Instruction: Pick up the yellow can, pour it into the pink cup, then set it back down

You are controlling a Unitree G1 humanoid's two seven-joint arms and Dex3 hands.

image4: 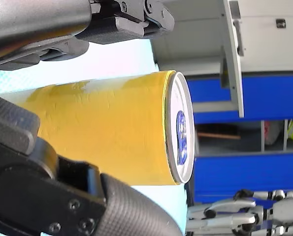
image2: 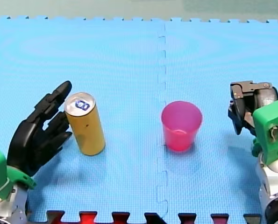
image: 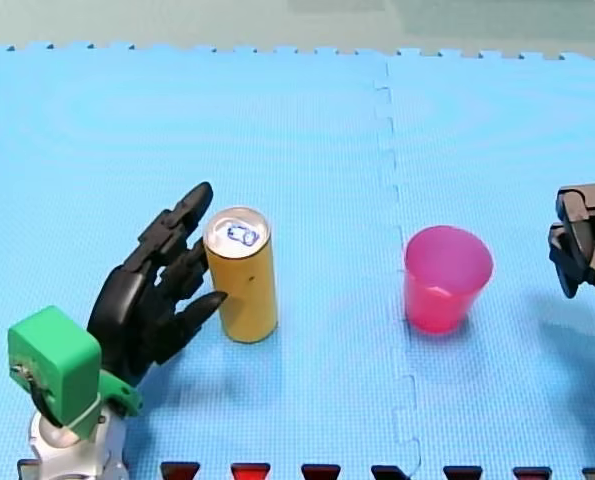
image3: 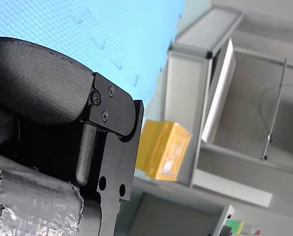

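Note:
The yellow can (image: 242, 280) stands upright on the blue foam mat, left of centre, with its silver top showing. My left hand (image: 189, 252) is beside the can on its left, fingers extended along it, and the lowest fingertip is at the can's side. The second wrist view shows the can (image4: 102, 132) close up between that hand's black fingers (image4: 62, 196), which are not closed on it. The pink cup (image: 445, 278) stands upright to the right of the mat seam. My right hand (image2: 245, 108) is at the right edge, fingers curled, holding nothing, a short way from the cup.
A jigsaw seam (image: 392, 150) runs front to back through the mat between can and cup. Red and black tabs (image: 247, 470) line the front edge. In the first wrist view, a yellow box (image3: 163, 150) sits on grey shelving beyond the mat.

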